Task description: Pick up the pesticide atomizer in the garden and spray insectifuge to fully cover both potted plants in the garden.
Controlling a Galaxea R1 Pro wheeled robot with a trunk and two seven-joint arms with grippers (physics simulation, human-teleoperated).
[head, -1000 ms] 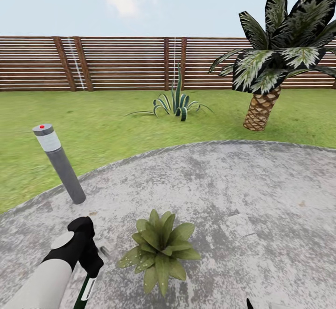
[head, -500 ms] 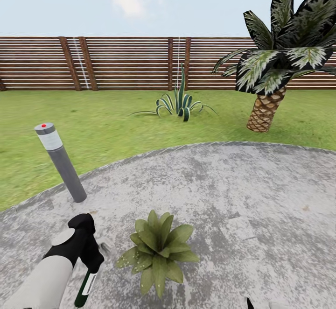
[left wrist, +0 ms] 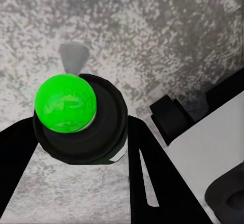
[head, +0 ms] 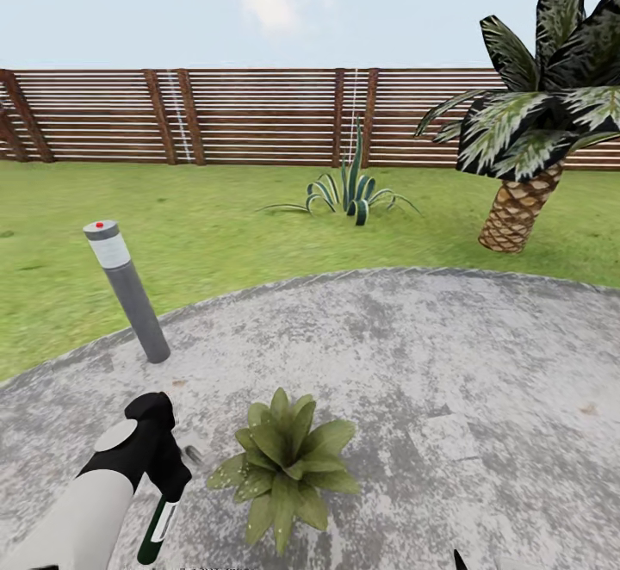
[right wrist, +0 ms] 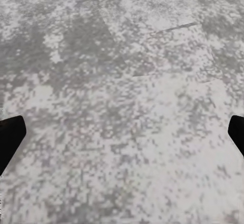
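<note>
Head view has the spray bottle (head: pixel 158 529) hanging from the left gripper (head: pixel 169 491), low at the near left of the stone patio (head: pixel 448 355). Its dark green body with the white label points down toward the paving, tilted a little. From the left wrist camera the bottle (left wrist: pixel 80 118) is seen end-on, a round dark body with a bright green cap facing the lens, and the two black fingers (left wrist: pixel 152 173) press on it from either side, closed onto it with no gap to see.

Just beside the bottle, toward the middle of the patio, sits the broad-leaved potted plant (head: pixel 280 465); its outer leaves reach near the gripper without touching it. The pot itself is hidden under the leaves.

Right wrist camera looks straight down on bare mottled stone, the right gripper (right wrist: pixel 122 132) spread wide, only its dark fingertips (right wrist: pixel 10 135) showing at the two sides, nothing between them.

Behind the left arm a grey bollard lamp (head: pixel 127 292) stands at the patio's curved edge by the lawn (head: pixel 215 234). Most of the patio to the right lies open. Farther off, a spiky plant (head: pixel 351 191) grows in the grass, a palm tree (head: pixel 525 148) stands at the right, and a brown slatted fence (head: pixel 258 116) closes the back.
</note>
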